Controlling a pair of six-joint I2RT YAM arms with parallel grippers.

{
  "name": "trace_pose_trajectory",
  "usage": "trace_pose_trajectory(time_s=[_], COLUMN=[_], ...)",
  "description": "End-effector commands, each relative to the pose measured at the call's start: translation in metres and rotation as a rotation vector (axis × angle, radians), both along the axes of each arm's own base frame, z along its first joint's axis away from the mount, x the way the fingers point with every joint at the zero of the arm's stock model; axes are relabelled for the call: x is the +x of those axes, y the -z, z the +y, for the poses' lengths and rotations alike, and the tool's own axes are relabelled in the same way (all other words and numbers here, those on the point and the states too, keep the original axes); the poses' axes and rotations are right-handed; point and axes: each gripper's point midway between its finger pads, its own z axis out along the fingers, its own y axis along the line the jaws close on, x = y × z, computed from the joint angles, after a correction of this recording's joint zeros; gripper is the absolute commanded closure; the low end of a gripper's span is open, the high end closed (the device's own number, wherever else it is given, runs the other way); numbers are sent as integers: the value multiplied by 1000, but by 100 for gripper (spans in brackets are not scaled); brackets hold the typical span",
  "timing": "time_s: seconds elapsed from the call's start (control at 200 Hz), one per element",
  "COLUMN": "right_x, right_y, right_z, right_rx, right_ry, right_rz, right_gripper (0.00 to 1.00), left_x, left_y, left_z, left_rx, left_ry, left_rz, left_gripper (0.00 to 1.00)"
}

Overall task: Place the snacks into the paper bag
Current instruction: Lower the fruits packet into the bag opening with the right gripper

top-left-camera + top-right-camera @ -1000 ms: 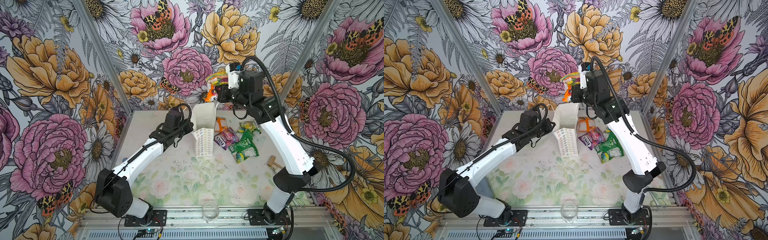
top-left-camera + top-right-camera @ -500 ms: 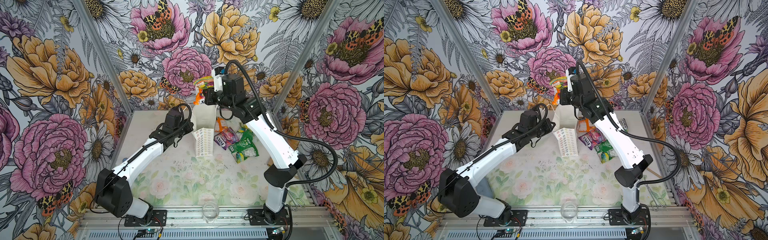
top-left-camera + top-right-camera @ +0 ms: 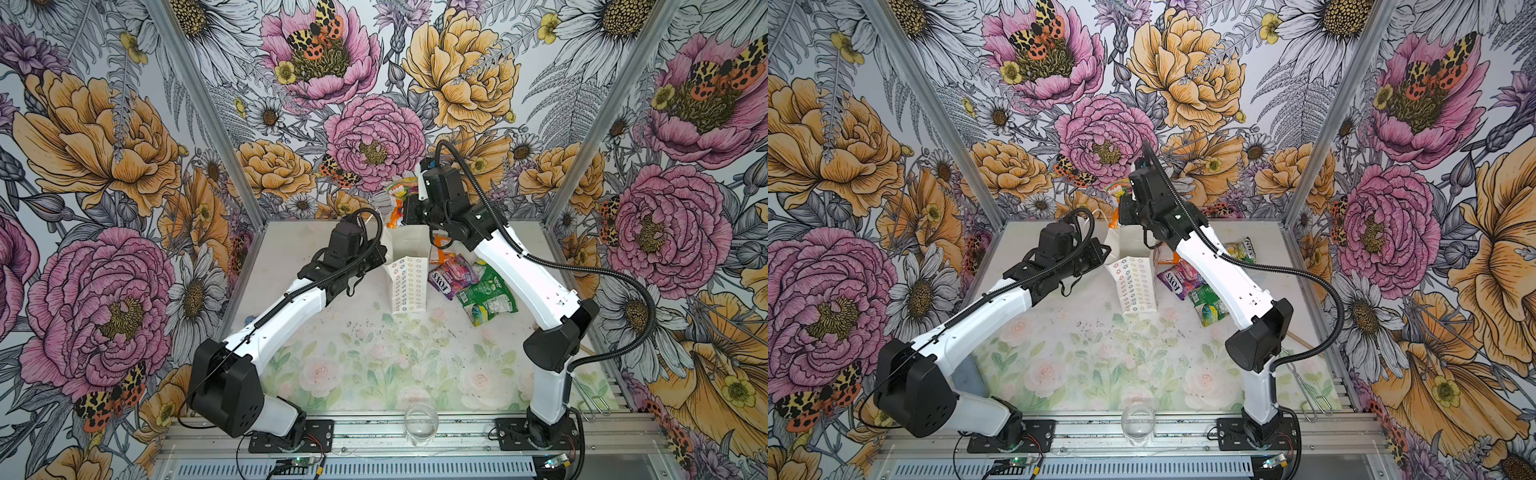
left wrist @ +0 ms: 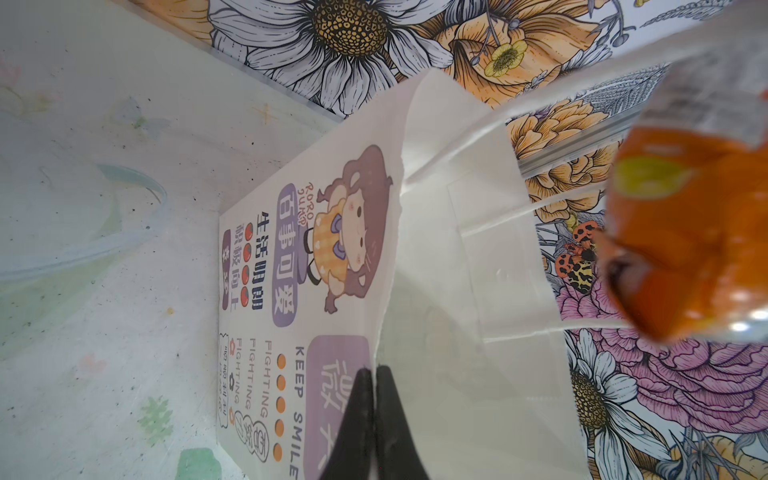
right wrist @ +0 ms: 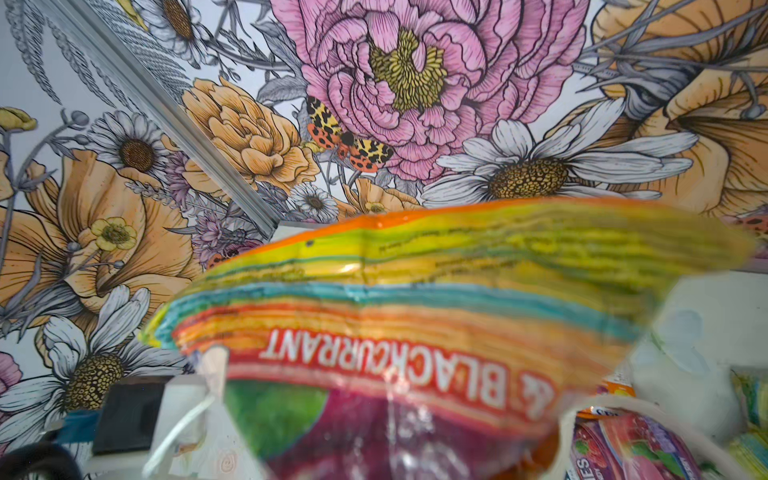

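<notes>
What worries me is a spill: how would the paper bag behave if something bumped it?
Probably light and tippy: the paper bag stands tall on a narrow base. Its thin walls look likely to buckle rather than resist. The left pincer, shut on its rim, should steady it when the snack packet drops.

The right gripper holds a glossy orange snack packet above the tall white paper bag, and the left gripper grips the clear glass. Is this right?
No: the left wrist view shows the left gripper shut on the rim of the tall white paper bag; the clear glass stands free. The right gripper holds the glossy orange snack packet above the bag.
</notes>
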Motion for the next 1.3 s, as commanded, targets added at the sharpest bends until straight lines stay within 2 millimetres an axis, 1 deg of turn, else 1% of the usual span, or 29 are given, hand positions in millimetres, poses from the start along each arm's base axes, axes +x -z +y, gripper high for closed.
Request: trace_pose_trajectory(time_s=[0.0,0.1,0.37,0.57,0.721,0.996,1.296], right_x=[-4,-7,-20,-32,-36,-43,-52], right_y=[-19,-7,11,23,26,38,43], right_z=[-7,-11,-23,-22,-23,-20,-20], right_rx=[43,34,39,67,74,76,74], right_ry=[35,51,83,67,68,50,37], right_rz=[-43,-15,47,103,120,183,233], right_gripper=[100,100,100,100,100,100,100], left_x=[-5,-5,-3,-3,-3,0,0], left_y=[-6,-6,-4,-4,-6,-9,-9], left_z=[0,1,2,1,0,-3,-4], left_rx=[-28,-30,-33,-38,-47,-65,-67], left_ry=[4,4,-5,-7,-10,-16,-14], left_rz=[-8,-7,-5,-3,-5,-15,-15], left_gripper=[100,99,98,98,98,98,98])
